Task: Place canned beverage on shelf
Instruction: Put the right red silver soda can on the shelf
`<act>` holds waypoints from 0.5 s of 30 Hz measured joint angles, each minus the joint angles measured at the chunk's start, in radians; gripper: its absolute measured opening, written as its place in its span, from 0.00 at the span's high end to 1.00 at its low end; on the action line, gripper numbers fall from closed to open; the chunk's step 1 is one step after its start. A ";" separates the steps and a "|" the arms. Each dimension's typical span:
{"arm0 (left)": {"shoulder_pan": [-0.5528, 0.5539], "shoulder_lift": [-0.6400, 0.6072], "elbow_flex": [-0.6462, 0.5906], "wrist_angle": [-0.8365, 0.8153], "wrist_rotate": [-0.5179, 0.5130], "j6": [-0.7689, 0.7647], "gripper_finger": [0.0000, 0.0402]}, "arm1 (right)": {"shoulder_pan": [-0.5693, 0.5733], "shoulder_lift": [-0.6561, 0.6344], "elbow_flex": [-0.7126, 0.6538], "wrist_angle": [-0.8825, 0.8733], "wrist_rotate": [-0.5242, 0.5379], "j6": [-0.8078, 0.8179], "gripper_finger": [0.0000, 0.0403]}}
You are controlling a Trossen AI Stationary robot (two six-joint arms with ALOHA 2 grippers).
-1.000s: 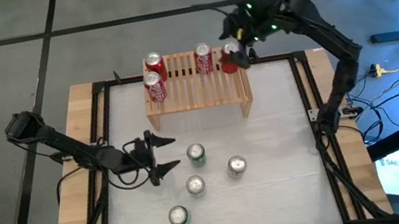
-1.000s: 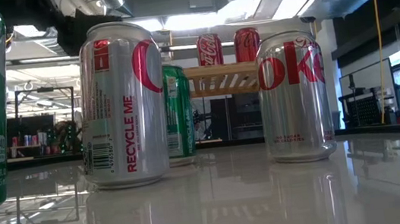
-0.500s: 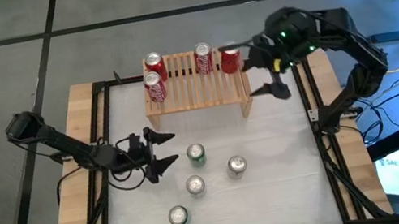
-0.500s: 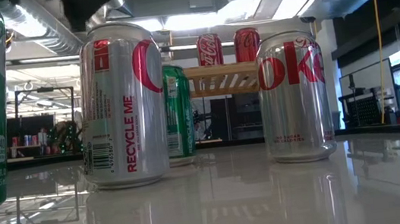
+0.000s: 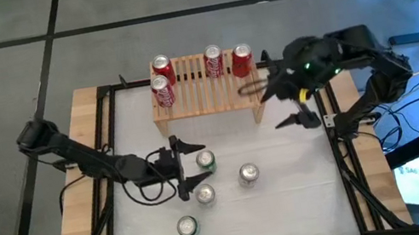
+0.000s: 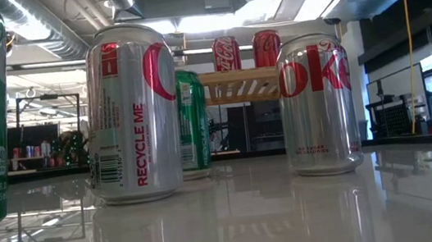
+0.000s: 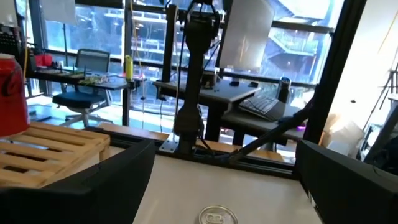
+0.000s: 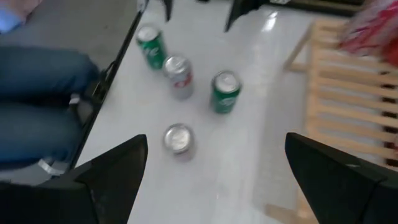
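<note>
- Standing on the slatted top of the shelf are four red cans: three in a row along the far edge and a fourth just in front of the leftmost one.
- The shelf sits at the far side of the white surface, roughly centred between the two arms.
- Four more cans stand on the surface in front of the shelf: a green one, a silver one to its right, another silver one nearer the front, and a green one closest to the front edge.
- The left gripper is high over the surface with its fingers spread, one on the far side and one on the near side, just left of the green can and the silver can below it; it holds nothing.
- The right gripper hangs just off the right end of the shelf, fingers spread wide and empty, apart from the nearest red can.
- From table height, a silver can and another silver can stand in front, with the shelf and two red cans on it behind.
- The right wrist view shows a person's legs in blue jeans beside the surface.
</note>
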 joint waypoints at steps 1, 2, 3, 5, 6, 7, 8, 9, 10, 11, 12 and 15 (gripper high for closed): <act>0.000 0.004 0.000 -0.002 0.000 -0.001 0.05 | 0.017 0.001 -0.017 0.000 0.000 0.000 0.07; 0.000 0.008 0.001 -0.002 -0.001 -0.002 0.05 | 0.034 0.002 -0.037 0.002 0.000 0.000 0.07; 0.000 0.013 0.001 -0.001 -0.001 -0.010 0.05 | 0.049 0.002 -0.057 0.005 0.000 0.000 0.07; 0.000 0.020 0.002 -0.002 -0.007 -0.031 0.05 | 0.074 0.000 -0.111 0.030 0.000 0.000 0.07; 0.001 0.021 0.001 -0.004 -0.010 -0.042 0.05 | 0.086 -0.001 -0.141 0.049 0.000 0.000 0.07; 0.003 0.021 0.001 -0.007 -0.017 -0.052 0.05 | 0.097 -0.007 -0.177 0.067 0.000 -0.002 0.07; 0.007 0.020 0.002 -0.008 -0.023 -0.058 0.05 | 0.105 -0.013 -0.218 0.085 0.000 -0.004 0.07; 0.010 0.020 0.002 -0.009 -0.027 -0.066 0.05 | 0.111 -0.023 -0.263 0.110 0.000 -0.007 0.07; 0.013 0.020 0.002 -0.010 -0.030 -0.071 0.05 | 0.115 -0.040 -0.312 0.141 0.000 -0.007 0.07; 0.016 0.020 0.001 -0.010 -0.030 -0.071 0.05 | 0.115 -0.062 -0.365 0.172 0.000 -0.007 0.07; 0.019 0.020 0.001 -0.009 -0.030 -0.071 0.05 | 0.115 -0.090 -0.423 0.209 -0.001 -0.004 0.07; 0.029 0.020 0.002 -0.010 -0.030 -0.071 0.05 | 0.111 -0.190 -0.600 0.346 0.001 0.049 0.07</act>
